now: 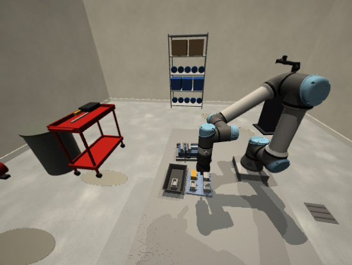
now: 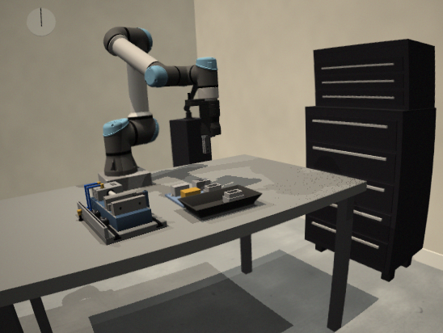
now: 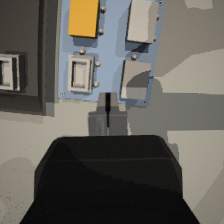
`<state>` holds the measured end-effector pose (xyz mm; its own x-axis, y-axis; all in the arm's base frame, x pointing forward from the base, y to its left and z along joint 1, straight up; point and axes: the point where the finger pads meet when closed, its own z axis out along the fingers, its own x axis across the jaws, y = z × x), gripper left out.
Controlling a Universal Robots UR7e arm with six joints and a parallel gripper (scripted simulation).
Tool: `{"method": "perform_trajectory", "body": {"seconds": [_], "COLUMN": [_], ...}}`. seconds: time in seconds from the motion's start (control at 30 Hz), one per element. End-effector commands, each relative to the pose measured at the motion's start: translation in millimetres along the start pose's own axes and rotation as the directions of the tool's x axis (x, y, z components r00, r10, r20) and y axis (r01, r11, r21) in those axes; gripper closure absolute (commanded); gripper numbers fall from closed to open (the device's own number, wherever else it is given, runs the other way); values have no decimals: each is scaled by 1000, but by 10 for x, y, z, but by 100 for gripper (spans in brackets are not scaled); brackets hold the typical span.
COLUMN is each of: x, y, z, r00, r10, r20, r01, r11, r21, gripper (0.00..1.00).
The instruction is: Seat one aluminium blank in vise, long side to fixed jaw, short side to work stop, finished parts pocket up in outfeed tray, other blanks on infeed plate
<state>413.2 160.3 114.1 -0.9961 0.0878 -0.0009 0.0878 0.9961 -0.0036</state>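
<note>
The blue infeed plate (image 3: 107, 50) holds a brass blank (image 3: 83, 17), two aluminium blanks (image 3: 142, 20) (image 3: 136, 80) and a pocketed finished part (image 3: 80, 74). The dark outfeed tray lies beside the plate, with another finished part (image 1: 174, 183) pocket up on its floor. The vise (image 2: 121, 208) stands at the plate's far end (image 1: 187, 151). My gripper (image 3: 108, 103) (image 2: 206, 149) is shut and empty. It hangs well above the table, over the plate's edge farthest from the vise.
The robot base (image 2: 121, 170) stands behind the vise. A black cabinet (image 2: 369, 149) stands right of the table. A red cart (image 1: 87, 135) and a shelf (image 1: 187, 71) stand away on the floor.
</note>
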Motion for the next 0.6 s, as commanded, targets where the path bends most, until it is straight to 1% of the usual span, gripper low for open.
{"method": "perform_trajectory", "body": {"seconds": [0.0,0.07,0.3,0.57], "x": [-3,-3,-3,-4], "y": [0,0,0,0], "z": [-158,-158,-263,-284], "r00": [1000,1000,1000,1000], "r10": [0,0,0,0], "r20": [1,1,1,1], "r01": [0,0,0,0], "r11": [1000,1000,1000,1000], "r21": [0,0,0,0], "gripper": [100,100,100,100]}}
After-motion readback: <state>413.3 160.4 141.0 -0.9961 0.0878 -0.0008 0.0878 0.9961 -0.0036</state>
